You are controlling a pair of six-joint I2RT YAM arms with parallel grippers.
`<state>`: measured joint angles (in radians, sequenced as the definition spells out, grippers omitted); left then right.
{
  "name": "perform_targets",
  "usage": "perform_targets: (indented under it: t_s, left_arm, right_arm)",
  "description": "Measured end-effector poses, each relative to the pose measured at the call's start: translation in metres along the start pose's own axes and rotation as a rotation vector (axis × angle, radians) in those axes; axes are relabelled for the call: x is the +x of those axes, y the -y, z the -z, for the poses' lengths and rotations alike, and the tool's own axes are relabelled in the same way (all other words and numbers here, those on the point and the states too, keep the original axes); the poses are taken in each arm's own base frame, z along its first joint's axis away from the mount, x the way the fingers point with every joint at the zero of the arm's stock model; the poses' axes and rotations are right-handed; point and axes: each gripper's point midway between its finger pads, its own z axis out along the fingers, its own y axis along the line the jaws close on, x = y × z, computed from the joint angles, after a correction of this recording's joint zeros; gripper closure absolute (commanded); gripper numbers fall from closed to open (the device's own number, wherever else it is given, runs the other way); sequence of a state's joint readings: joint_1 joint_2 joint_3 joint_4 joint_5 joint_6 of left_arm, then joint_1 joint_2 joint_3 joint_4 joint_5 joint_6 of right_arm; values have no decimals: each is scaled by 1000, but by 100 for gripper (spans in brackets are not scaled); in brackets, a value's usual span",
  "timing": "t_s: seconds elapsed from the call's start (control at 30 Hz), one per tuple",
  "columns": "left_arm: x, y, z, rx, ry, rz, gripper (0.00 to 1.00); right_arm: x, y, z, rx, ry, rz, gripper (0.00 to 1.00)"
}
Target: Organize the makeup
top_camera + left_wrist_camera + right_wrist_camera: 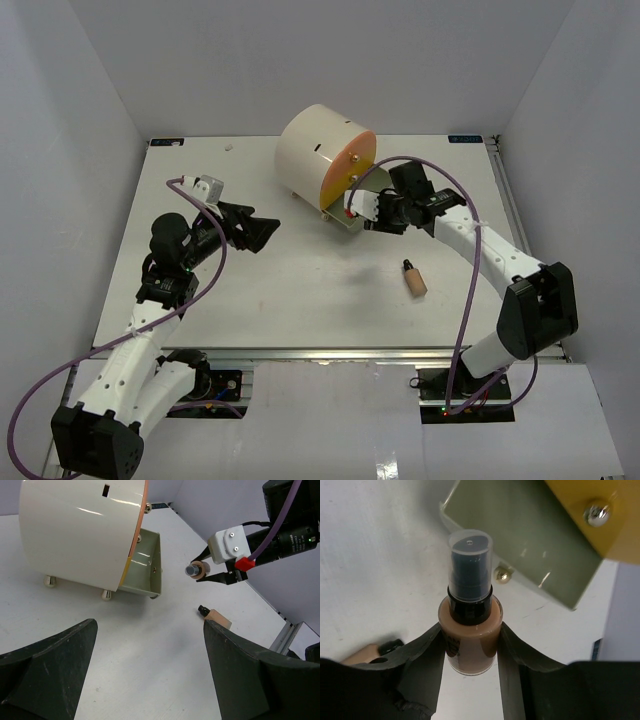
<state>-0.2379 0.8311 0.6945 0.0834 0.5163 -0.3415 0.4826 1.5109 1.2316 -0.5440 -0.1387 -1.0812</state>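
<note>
My right gripper [362, 208] is shut on a tan-filled bottle [470, 625] with a black pump and clear cap. It holds the bottle off the table, just in front of the open olive drawer [530, 535]. The held bottle also shows in the left wrist view [196, 570]. A second tan bottle [413, 278] with a black cap lies on its side on the table, and shows in the left wrist view too [216, 616]. My left gripper [262, 232] is open and empty above the table's left middle. The jars and compacts are out of view.
The big cream cylindrical box [318, 150] with an orange-yellow front [350, 165] stands at the back centre on small metal feet. Its bottom drawer [145, 570] is pulled out towards the right arm. White walls close in the table on three sides.
</note>
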Motion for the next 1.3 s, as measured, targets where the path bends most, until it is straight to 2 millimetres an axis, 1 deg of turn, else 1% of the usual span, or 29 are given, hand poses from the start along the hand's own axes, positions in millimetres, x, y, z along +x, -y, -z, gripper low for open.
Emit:
perform_targets:
  t_s: [0.07,0.17,0.23,0.37,0.43,0.47,0.5,0.53,0.63,0.73,0.83,0.9,0.97,1.0,1.03,1.1,1.13,1.17,1.23,1.27,1.3]
  left_arm:
    - [0,-1,0,-4,1,-8,2]
    - [-1,-3,0,-13,4,-20,2]
    - [-1,-4,0,-19,6,-25,2]
    - [-1,-7,-1,-30,7,-32,2]
    - [0,-8,-1,-33,4,-33,2]
    - [0,-9,-1,-35,3,-33,2]
    - [1,-10,-2,-38,2,-34,2]
    - [1,-10,-2,-39,1,-35,2]
    - [1,-10,-2,-39,0,-38,2]
    - [1,-10,-2,-38,1,-39,2]
    - [1,-9,-2,-30,0,-40,2]
    - [3,-6,-3,-10,-1,-39,2]
    - [7,-2,-5,23,-12,-30,3]
    - [10,1,-7,47,-22,-20,4]
    - [12,3,-9,71,-33,-7,5]
    - [20,7,-14,110,-62,25,7]
    - [26,9,-17,125,-81,43,8]
    - [32,11,-20,140,-101,61,10]
    - [47,19,-27,170,-150,90,13]
    - [55,25,-30,186,-176,104,17]
    - [65,36,-35,207,-210,120,20]
  right_arm:
    - [-5,15,-8,20,-19,107,88]
    - [-10,42,-23,81,-53,240,85]
    - [-12,52,-30,111,-79,316,81]
    - [-13,63,-45,137,-121,407,63]
    - [-14,67,-54,144,-136,437,48]
    - [-14,68,-58,148,-143,450,43]
    - [-14,68,-60,148,-150,457,32]
    - [-13,69,-62,150,-154,463,25]
    - [-16,73,-63,173,-153,470,22]
    - [-20,79,-62,203,-148,466,22]
    - [-21,81,-59,221,-141,447,24]
    - [-21,79,-53,233,-133,412,25]
    - [-22,77,-40,253,-117,352,29]
    - [-23,75,-32,266,-97,283,31]
    - [-25,76,-21,286,-62,206,34]
    - [-25,80,8,330,12,17,38]
    - [-20,83,25,355,53,-91,39]
    - [-16,86,42,379,96,-199,37]
    - [4,85,70,402,172,-408,33]
    - [14,82,83,408,209,-509,31]
    - [29,74,88,391,233,-609,30]
